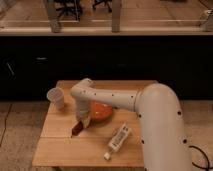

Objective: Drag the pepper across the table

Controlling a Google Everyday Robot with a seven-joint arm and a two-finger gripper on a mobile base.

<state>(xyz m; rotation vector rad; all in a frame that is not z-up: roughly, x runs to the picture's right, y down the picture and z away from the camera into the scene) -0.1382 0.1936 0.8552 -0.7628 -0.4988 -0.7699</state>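
The pepper (76, 129), small, dark reddish-brown and elongated, lies on the left half of the light-wood table (60, 150), just left of the orange bowl. My gripper (83, 121) points down from the white arm and sits right at the pepper's upper right end, in contact with it or just above it. The arm reaches in from the right, over the bowl.
A round orange bowl (101, 111) sits mid-table, partly under the arm. A pale cup (56, 97) stands at the back left. A clear plastic bottle (118, 140) lies toward the front right. Dark cabinets run behind the table.
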